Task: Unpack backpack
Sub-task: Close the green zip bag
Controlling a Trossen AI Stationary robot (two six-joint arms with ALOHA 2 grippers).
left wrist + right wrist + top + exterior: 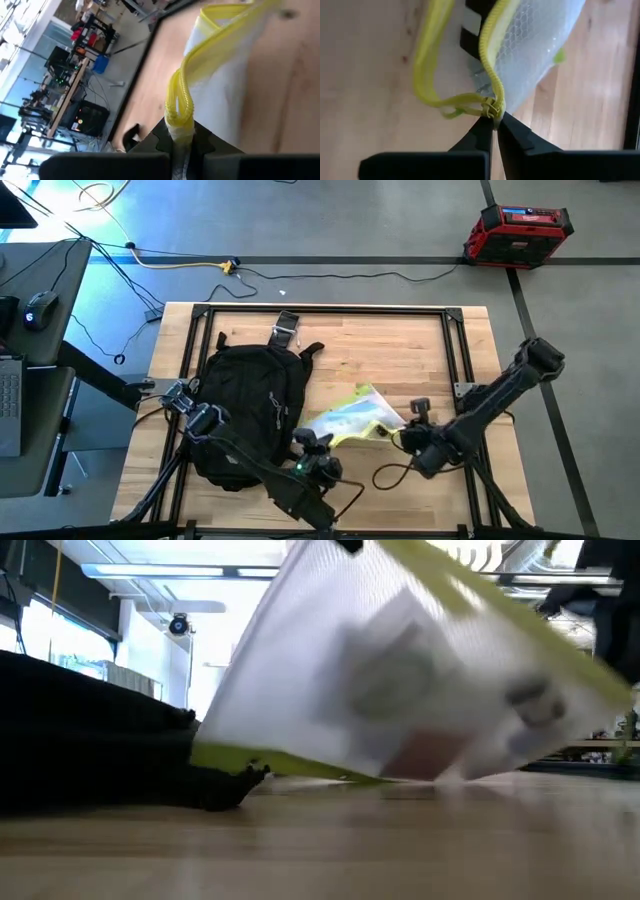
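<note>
One backpack (248, 405), left half of bench (400, 345); near edge hidden under left arm. One translucent pouch (352, 420), yellow trim, just right of it. Two pincers: left pincer (318, 452) clamped on pouch's near-left corner; right pincer (400, 438) pinching its zipper pull (491, 107), arm reaching in from right.

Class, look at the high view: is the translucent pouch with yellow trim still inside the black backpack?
No. The pouch is held up by both pincers beside the backpack, outside it.
</note>
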